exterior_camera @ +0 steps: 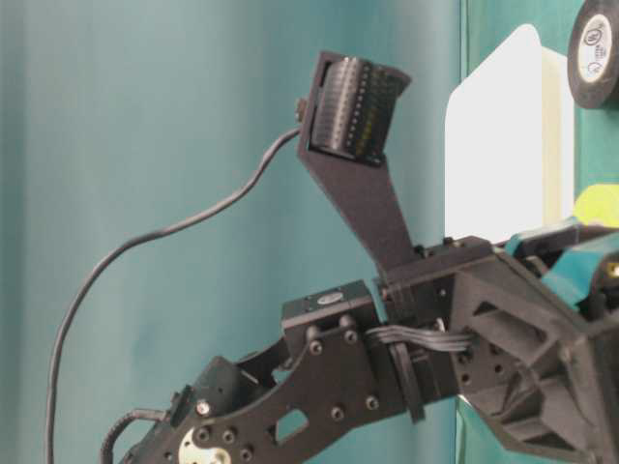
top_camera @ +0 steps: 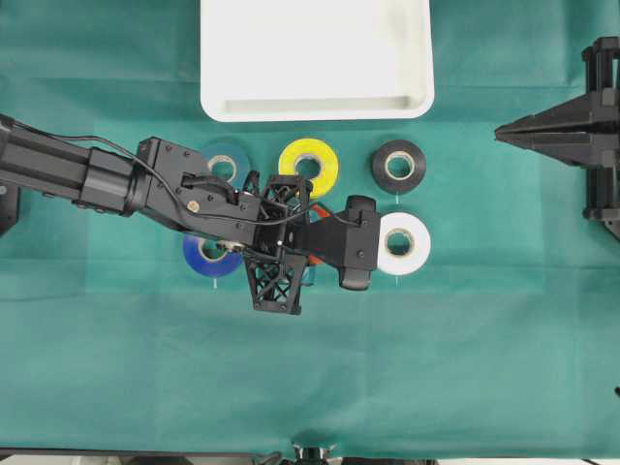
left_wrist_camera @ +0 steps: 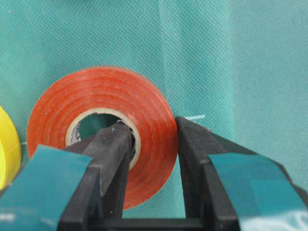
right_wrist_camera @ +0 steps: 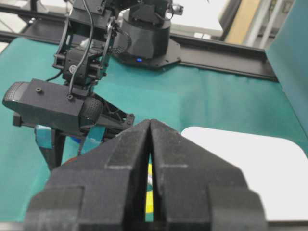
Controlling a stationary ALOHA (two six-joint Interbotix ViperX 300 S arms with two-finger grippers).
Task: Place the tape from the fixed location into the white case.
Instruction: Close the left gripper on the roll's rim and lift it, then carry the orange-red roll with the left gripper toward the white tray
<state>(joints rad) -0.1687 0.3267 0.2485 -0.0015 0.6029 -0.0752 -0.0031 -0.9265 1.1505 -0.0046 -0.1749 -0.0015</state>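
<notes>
Though light and rigid, the tape (left_wrist_camera: 98,127) lies at centre-left of the wrist frame on smooth sides; the left gripper (left_wrist_camera: 153,144) clamps its wall, one finger (left_wrist_camera: 113,149) through the core; right gripper (right_wrist_camera: 149,144) closed, empty.

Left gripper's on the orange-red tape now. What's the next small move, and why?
Probably lift straight up. The left gripper has one finger in the core and one outside the orange-red tape, pinching its wall, while the white case lies beyond the yellow roll, so height comes first.
</notes>
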